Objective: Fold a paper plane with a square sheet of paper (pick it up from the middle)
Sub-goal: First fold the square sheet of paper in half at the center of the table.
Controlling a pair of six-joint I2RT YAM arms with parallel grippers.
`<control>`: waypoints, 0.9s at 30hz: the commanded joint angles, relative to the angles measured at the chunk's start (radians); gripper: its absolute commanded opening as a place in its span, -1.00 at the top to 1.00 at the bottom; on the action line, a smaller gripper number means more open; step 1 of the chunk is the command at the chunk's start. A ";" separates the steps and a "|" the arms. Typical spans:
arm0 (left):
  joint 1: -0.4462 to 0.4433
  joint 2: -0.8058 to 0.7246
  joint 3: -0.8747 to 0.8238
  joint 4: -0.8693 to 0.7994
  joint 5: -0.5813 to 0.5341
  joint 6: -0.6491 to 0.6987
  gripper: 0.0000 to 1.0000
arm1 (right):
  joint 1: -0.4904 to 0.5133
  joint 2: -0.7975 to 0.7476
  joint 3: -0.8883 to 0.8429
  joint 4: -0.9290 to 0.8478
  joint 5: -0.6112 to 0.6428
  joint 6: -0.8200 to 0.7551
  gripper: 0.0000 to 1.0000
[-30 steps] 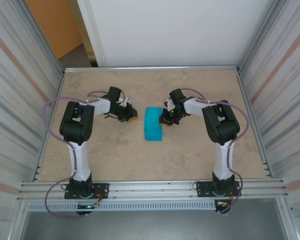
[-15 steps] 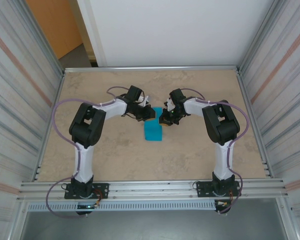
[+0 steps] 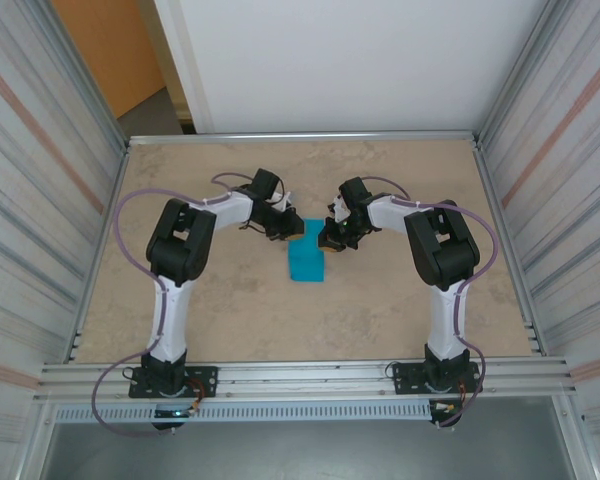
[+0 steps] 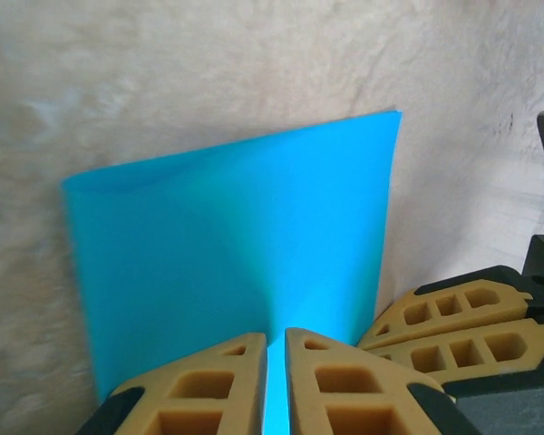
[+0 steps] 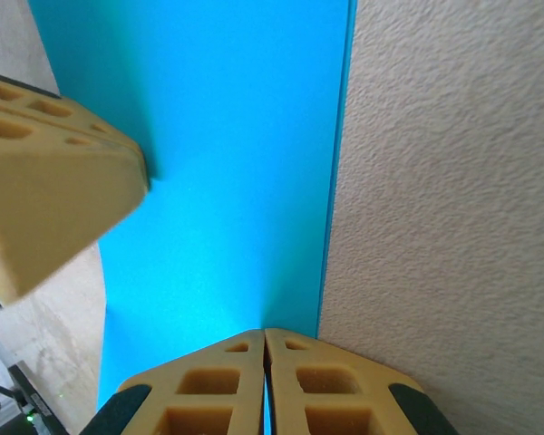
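The square sheet of paper (image 3: 307, 260) lies in the middle of the counter (image 3: 230, 310) between the two arms, narrowed to a doubled band; in the right wrist view two layers show along its long edge, and in the left wrist view its far end bows up a little rather than lying flat; both pincers meet it at the end farthest from the arm bases; the left pincer (image 4: 276, 340) has its fingers drawn nearly together with blue showing in the slit – sliding over the sheet, not yet pinching it, as I judge it; the right pincer (image 5: 264, 335) is pressed together at the layered edge, just beside the left one, seemingly nipping that edge; the step in hand looks like setting the next crease; to do it well, I would get both grips on the same layers, move the pincers evenly so the band does not skew, keep the edges lined up, and flatten the bowed end before pressing – a lopsided pull could slide or tear the thin paper
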 commanded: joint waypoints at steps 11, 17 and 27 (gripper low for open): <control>0.111 -0.153 -0.092 -0.033 -0.033 0.050 0.68 | -0.023 0.126 -0.067 -0.192 0.243 -0.037 0.78; 0.009 -0.171 -0.108 0.102 -0.009 -0.007 0.67 | -0.022 0.129 -0.069 -0.190 0.241 -0.037 0.78; -0.034 -0.011 0.004 0.098 -0.041 -0.036 0.69 | -0.019 0.123 -0.074 -0.190 0.238 -0.040 0.78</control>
